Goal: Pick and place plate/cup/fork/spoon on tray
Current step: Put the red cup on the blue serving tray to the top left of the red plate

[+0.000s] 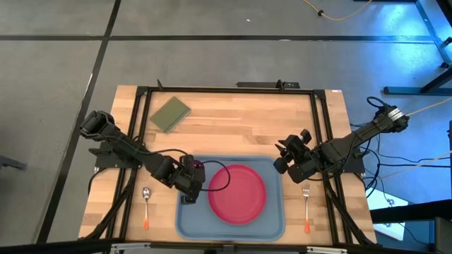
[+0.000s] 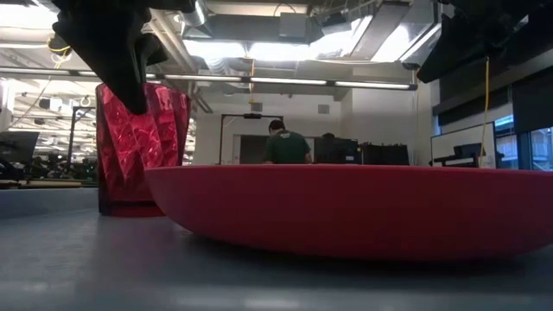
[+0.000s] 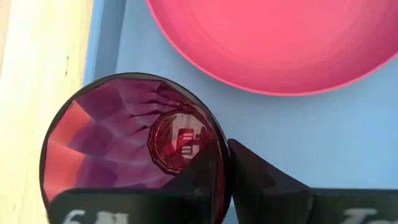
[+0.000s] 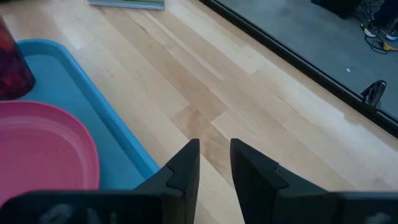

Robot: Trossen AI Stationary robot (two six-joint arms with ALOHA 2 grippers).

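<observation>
The dark red cup [image 3: 134, 149] stands upright by its base on the left part of the light blue tray [image 1: 272, 222]; in the low view [image 2: 143, 147] it is at the left. My left gripper [image 1: 191, 180] is over it, shut on its rim. The pink-red plate [image 1: 236, 194] lies flat on the tray beside the cup. The spoon [image 1: 146, 204] lies on the table left of the tray and the fork [image 1: 306, 204] right of it. My right gripper [image 4: 215, 155] hovers over bare wood by the tray's far right corner, fingers slightly apart and empty. My left gripper holds the cup's rim [image 3: 222, 155] on the side toward the plate. One finger [image 3: 193, 180] is inside the cup and the other [image 3: 267, 183] is outside. The fingers point down from above. The cup stands upright with its base [image 2: 130, 207] on the tray.
An olive-green flat rectangle [image 1: 170, 113] lies at the far left of the table. A black frame [image 1: 226, 90] runs along the table's far edge and sides. Bare wood shows beyond the tray's far rim. A person [image 2: 285, 142] is in the room behind.
</observation>
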